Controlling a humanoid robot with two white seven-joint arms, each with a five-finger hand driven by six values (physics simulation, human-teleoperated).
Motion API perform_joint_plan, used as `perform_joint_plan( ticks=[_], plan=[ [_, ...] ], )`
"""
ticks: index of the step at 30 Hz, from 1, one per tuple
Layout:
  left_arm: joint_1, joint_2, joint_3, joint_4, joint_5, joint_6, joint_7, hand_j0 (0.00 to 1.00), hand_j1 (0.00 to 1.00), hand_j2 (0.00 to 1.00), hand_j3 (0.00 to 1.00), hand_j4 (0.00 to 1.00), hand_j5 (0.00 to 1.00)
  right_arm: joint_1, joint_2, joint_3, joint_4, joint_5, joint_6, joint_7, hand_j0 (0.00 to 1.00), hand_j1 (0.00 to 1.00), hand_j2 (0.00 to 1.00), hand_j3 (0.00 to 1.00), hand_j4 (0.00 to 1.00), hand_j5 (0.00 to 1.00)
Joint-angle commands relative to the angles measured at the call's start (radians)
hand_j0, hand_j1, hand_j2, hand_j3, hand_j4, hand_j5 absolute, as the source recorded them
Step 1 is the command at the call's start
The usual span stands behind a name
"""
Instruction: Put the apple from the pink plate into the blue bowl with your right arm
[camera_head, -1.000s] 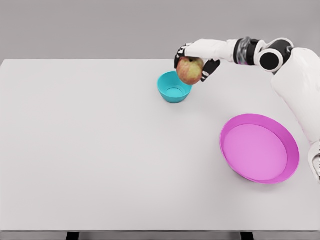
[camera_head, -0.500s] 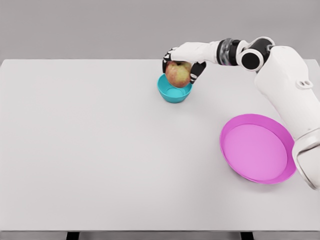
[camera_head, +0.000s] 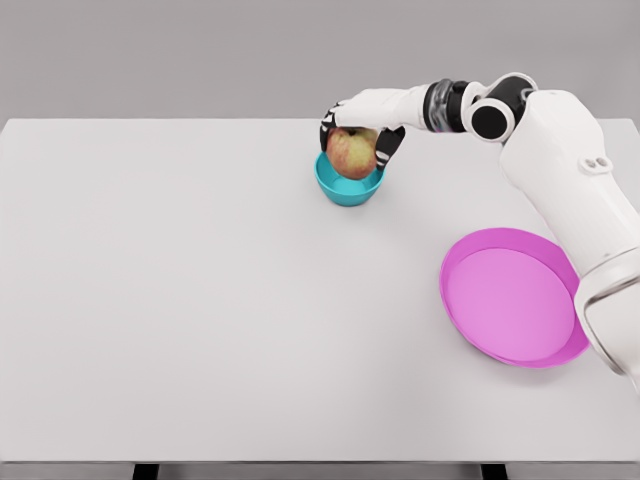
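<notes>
Evidently the right hand (camera_head: 352, 128) has its fingers curled down around the apple (camera_head: 351, 153), gripping it from above so the fruit hangs directly over the blue bowl (camera_head: 347, 187), low enough that its underside overlaps the rim in the head view; whether it touches the bowl I cannot tell. The pink plate (camera_head: 516, 298) lies bare, well apart on the white table (camera_head: 180, 300), which suggests only the release remains. No brand, label or writing is legible anywhere.

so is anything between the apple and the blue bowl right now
Nothing visible. The right hand holds the apple directly over the blue bowl, whose opening looks empty. The pink plate sits well off to the side.
</notes>
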Motion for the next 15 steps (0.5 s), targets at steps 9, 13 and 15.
perform_joint_plan(
  ticks=[9, 13, 15],
  plan=[
    [0.0, 0.0, 0.0, 0.0, 0.001, 0.0, 0.0, 1.0, 1.0, 1.0, 1.0, 1.0, 1.0, -0.002, 0.011, 0.005, 0.003, -0.005, 0.003, -0.001, 0.53, 0.53, 0.53, 0.53, 0.53, 0.53],
    [0.0, 0.0, 0.0, 0.0, 0.001, 0.0, 0.0, 1.0, 1.0, 1.0, 1.0, 1.0, 1.0, -0.002, 0.013, 0.005, 0.004, -0.003, 0.003, -0.001, 0.54, 0.54, 0.54, 0.54, 0.54, 0.54],
    [0.0, 0.0, 0.0, 0.0, 0.001, 0.0, 0.0, 1.0, 1.0, 1.0, 1.0, 1.0, 1.0, -0.002, 0.011, 0.005, 0.004, -0.003, 0.003, -0.001, 0.55, 0.55, 0.55, 0.55, 0.55, 0.55]
  ],
)
